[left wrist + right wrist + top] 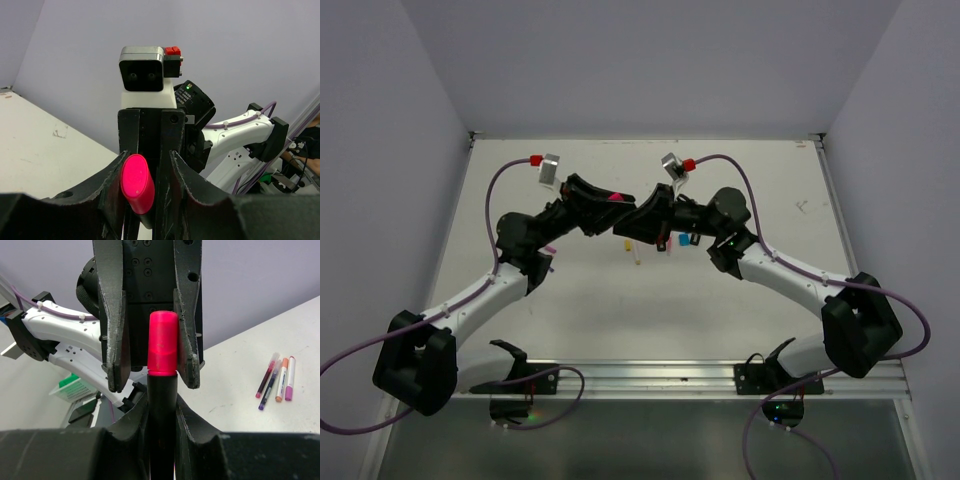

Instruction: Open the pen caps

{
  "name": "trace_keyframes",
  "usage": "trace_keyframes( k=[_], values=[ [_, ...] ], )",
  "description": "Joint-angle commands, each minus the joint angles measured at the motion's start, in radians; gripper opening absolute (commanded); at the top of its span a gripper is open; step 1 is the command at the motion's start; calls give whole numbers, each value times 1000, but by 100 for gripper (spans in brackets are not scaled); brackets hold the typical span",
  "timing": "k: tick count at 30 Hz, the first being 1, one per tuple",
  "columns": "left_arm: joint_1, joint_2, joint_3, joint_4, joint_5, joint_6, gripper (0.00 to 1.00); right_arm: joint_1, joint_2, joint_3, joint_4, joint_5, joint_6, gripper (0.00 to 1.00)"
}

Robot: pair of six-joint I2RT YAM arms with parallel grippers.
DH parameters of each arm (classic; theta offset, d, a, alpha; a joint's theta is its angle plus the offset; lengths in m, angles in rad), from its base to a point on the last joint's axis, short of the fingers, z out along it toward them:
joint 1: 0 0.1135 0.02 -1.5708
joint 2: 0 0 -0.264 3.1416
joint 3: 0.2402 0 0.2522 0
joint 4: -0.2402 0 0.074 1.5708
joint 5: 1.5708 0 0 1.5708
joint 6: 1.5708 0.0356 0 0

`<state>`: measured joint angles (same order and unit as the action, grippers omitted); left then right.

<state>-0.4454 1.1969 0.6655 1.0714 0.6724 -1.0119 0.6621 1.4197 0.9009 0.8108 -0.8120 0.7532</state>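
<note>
Right gripper (161,407): clamped tight on the pen, both fingers pressed to the barrel just under the cap.
Pen (161,430): stubby and black, held in the air over the middle of the table, its capped end pointing at the other arm.
Cap (163,342): pink and seated on the pen, with its lower rim flush against the black barrel.
Left gripper (147,160): straddles the cap but has not clamped it. From the right wrist, one finger lies against the cap's side and the other stands off it with a narrow slit between.
Arms: both reach inward and meet tip to tip, forming an arch over the table's rear half.
Loose pens (636,250): a few lie on the table under and just in front of the meeting point.
Thin pens (281,382): four lie side by side on the table, well apart from the grip.
Table (620,320): a bare white top shows between the arch and the rail.
Rail (650,375): runs along the near edge between the arm bases.
Walls (380,150): close in the left, right and back edges.
</note>
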Motion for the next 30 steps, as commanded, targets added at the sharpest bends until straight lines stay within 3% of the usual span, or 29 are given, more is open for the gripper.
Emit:
trace_keyframes(
  k=[1,17,22,26,30],
  values=[
    [-9,-11,36,50,-14,1,40,1,-13,-8,56,2,14,0],
    [-9,-16,37,38,-27,19,36,1,-21,-28,64,-3,20,0],
    [-9,-14,42,32,-28,26,26,1,-16,-30,65,-6,20,0],
    [-9,-20,43,27,-37,29,2,1,-19,-40,64,-10,18,0],
    [-9,-43,46,-20,-80,70,0,1,-44,-63,-10,-1,-46,0]
  ],
)
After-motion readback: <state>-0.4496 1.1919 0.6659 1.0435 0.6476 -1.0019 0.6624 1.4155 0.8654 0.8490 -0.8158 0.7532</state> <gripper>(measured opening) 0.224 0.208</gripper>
